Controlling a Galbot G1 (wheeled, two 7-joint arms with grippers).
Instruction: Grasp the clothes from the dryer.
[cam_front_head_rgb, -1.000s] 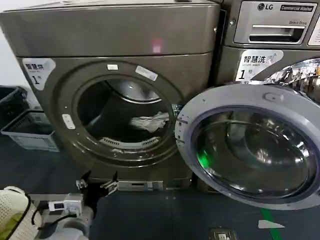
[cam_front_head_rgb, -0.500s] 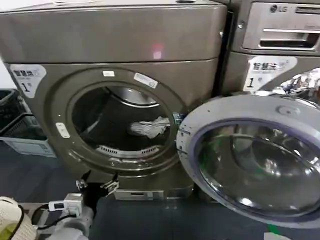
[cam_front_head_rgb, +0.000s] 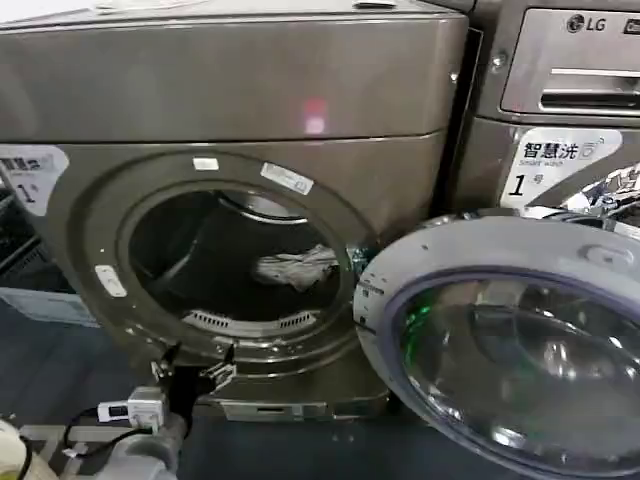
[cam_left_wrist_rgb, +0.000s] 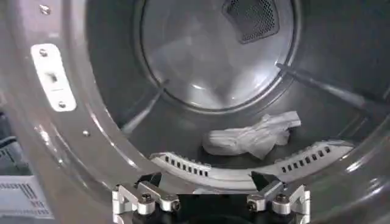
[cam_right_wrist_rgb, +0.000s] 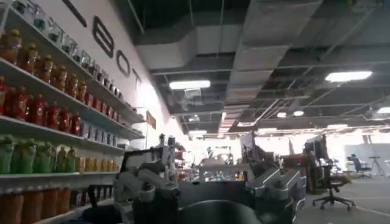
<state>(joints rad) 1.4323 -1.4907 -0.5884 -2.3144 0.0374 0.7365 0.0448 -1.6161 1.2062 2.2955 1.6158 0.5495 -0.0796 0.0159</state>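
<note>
Your left gripper (cam_front_head_rgb: 190, 362) sits low at the front rim of the dryer (cam_front_head_rgb: 230, 110), jaws spread and holding nothing, while the clothes (cam_left_wrist_rgb: 251, 136) lie bunched on the drum floor just behind the perforated lip, apart from the gripper; your right gripper (cam_right_wrist_rgb: 210, 189) points away toward shelves, jaws spread.

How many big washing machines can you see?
2. The dryer with its round door open, holding the clothes, and an LG machine beside it on its right.
</note>
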